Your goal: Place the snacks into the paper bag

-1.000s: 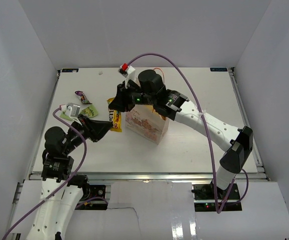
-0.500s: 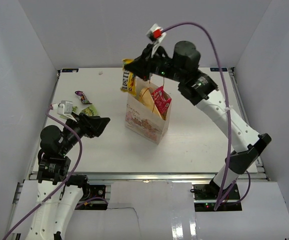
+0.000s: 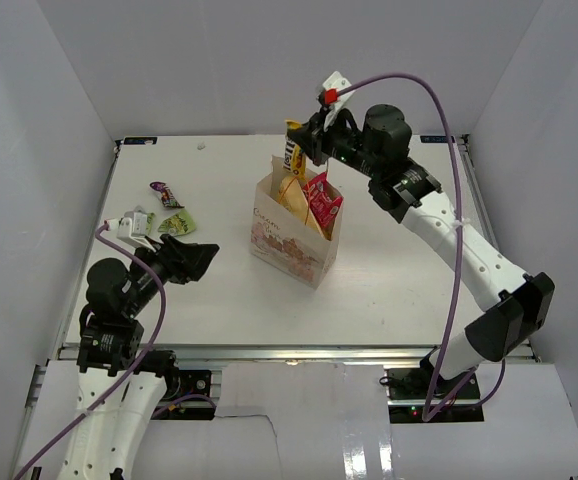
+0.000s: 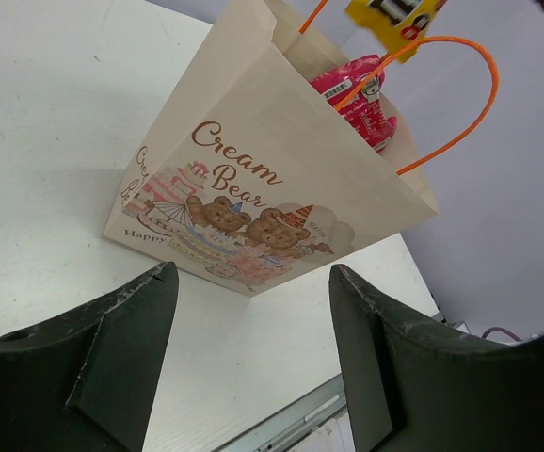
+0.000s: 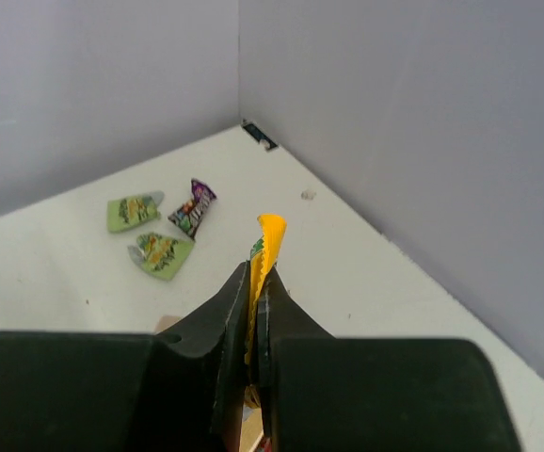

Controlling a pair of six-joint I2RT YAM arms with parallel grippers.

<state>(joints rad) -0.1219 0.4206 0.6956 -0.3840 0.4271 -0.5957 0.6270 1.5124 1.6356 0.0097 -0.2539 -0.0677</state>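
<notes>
Robot lab booth, plain white walls (image 3: 269, 60), white table (image 3: 389, 285)

- Paper bag (image 4: 253, 179): matt beige kraft paper, smooth, creased at the folds.
- Bag handles (image 4: 460, 122): thin orange cord, matt.
- Yellow packet (image 3: 294, 158): glossy plastic film.
- Red-pink packet (image 4: 361, 94): glossy, crinkled plastic film.
- Table (image 3: 389, 270): smooth matt white surface.
- Fingers (image 4: 121, 348) of the left gripper (image 4: 250, 275): matt black plastic, scuffed pale along the edges.
</notes>
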